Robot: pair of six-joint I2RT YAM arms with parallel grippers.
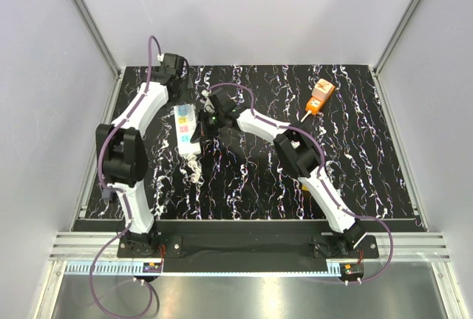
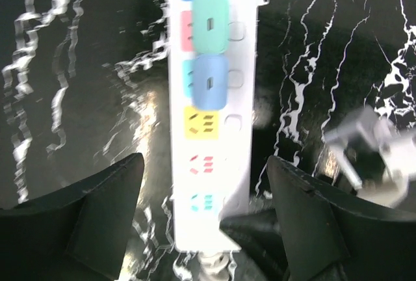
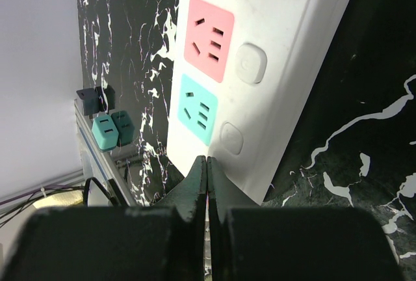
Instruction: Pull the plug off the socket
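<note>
The socket is a long white power strip lying on the black marbled mat; it also shows in the top view. A green plug and a blue plug sit in two of its outlets. My left gripper is open, high above the strip and touching nothing; in the top view it is at the strip's far end. My right gripper is shut and empty, its tips against the strip's end edge next to the cyan outlet; the plugs are out of that view.
An orange block lies at the back right of the mat. Small teal blocks stand by the rail at the mat's left edge. Grey walls close in the mat at the left, back and right.
</note>
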